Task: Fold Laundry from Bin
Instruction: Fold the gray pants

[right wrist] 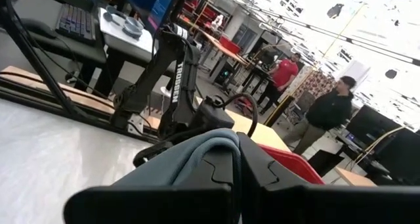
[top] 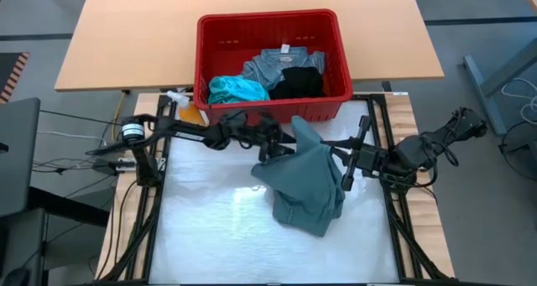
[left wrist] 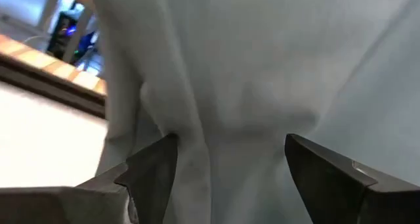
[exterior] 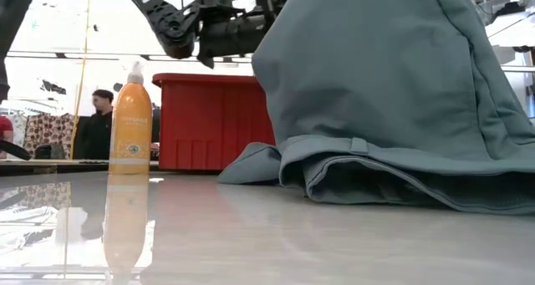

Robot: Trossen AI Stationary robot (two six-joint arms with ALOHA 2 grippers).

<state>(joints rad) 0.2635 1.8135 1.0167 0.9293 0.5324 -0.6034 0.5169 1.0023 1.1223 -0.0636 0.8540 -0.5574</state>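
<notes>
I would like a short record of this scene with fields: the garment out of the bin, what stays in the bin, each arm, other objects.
garment out: grey-green soft garment, lifted at its top, lower part heaped on the white table
bin: red slotted plastic basket holds turquoise, black and mottled blue-grey garments
left gripper: jaws open, cloth between them
right gripper: jaws shut on the garment
other: orange spray bottle beside the basket

Bright overhead light, glare on the glossy table (top: 210, 227), blown-out, blurred wrist views

A robotics lab: desks with a keyboard (right wrist: 73, 22), monitors, cables, people (right wrist: 323, 116) standing among workbenches
</notes>
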